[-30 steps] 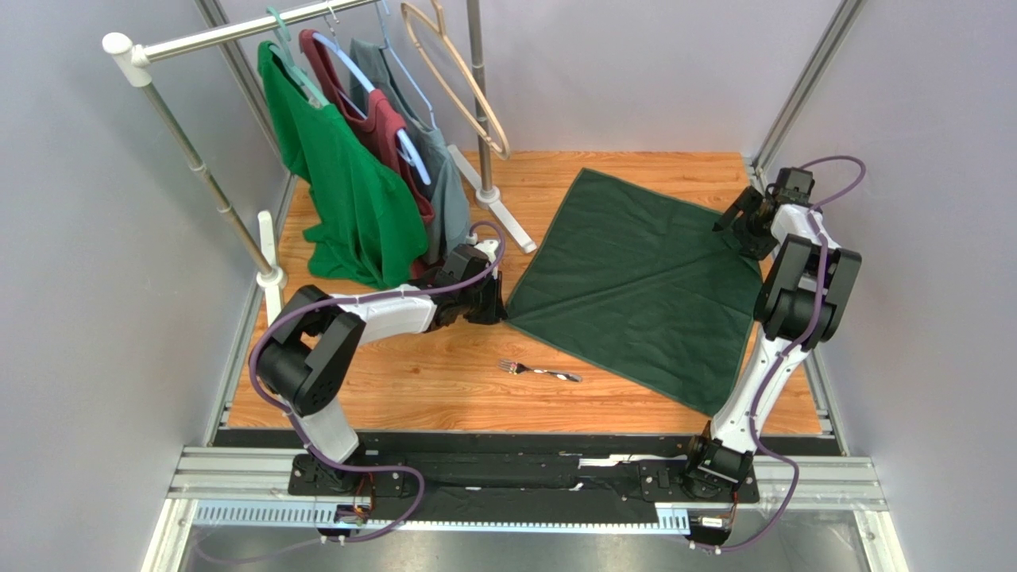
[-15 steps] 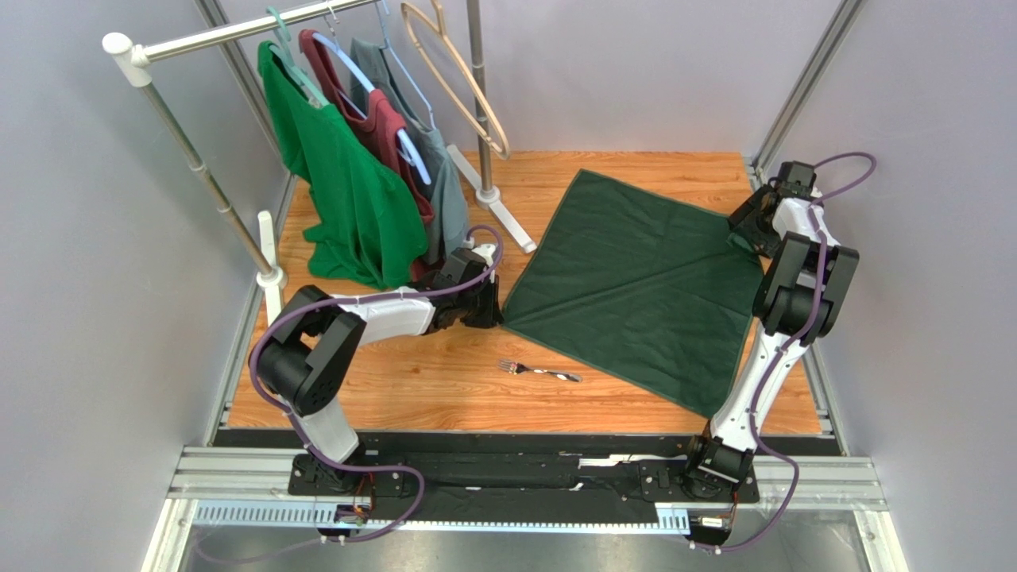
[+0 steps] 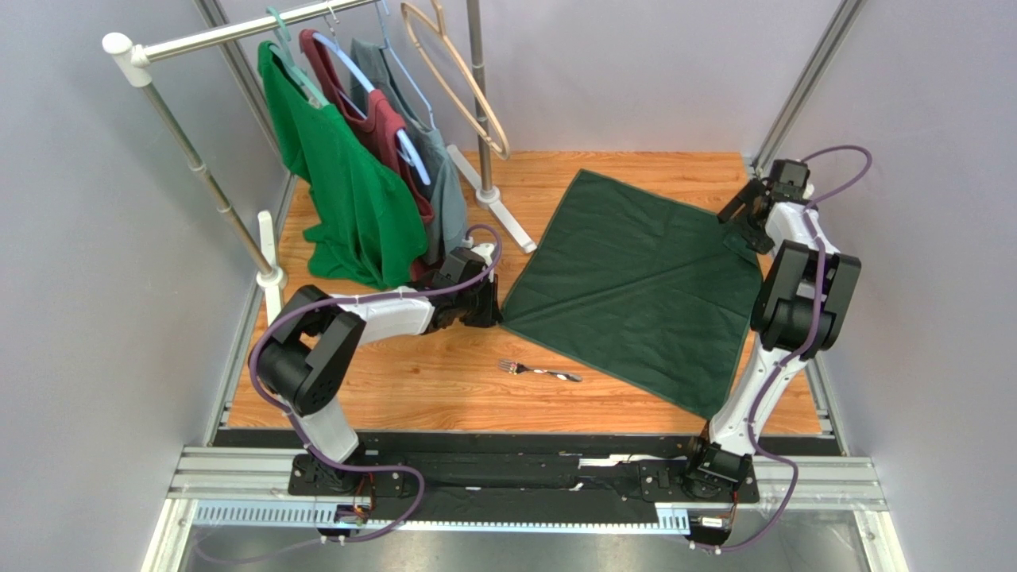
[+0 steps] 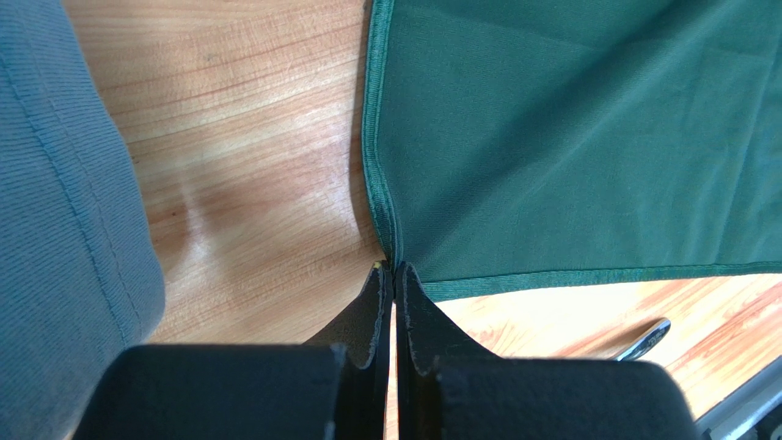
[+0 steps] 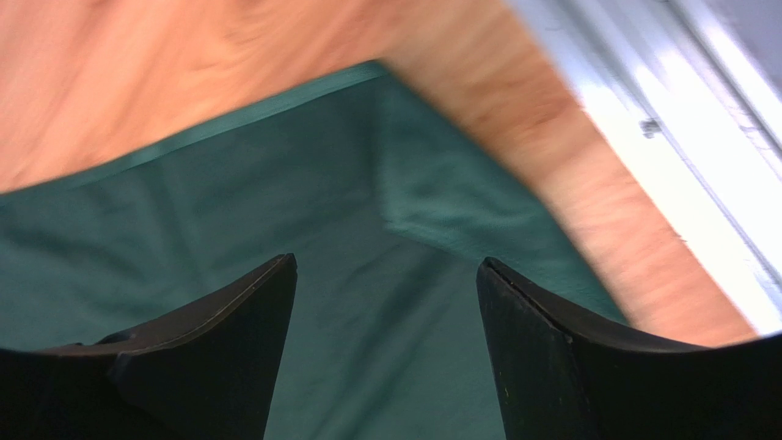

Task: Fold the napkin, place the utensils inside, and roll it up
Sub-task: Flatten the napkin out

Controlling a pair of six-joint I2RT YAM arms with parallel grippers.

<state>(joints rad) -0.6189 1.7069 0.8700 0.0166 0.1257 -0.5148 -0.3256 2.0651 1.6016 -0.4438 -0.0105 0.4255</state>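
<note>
The left gripper (image 4: 395,271) pinches the left corner of the napkin (image 3: 633,286) at mid-frame, the right gripper (image 5: 387,264) hovers spread over its right corner, and the fork (image 3: 540,372) lies below.

The napkin (image 3: 633,286) is a plain dark forest green, and its hemmed edge is the same shade. The fork (image 3: 540,372) is shiny silver. The tabletop (image 3: 406,387) is warm orange-brown wood with a streaky grain. On the silver and white rack (image 3: 191,155) hang a bright green shirt (image 3: 346,197), a maroon shirt (image 3: 384,125) and a grey-green shirt (image 3: 449,203). The left arm (image 3: 388,316) and right arm (image 3: 750,399) are white and black, each with a purple cable; their jaws are black. The walls (image 3: 108,358) are pale grey.
</note>
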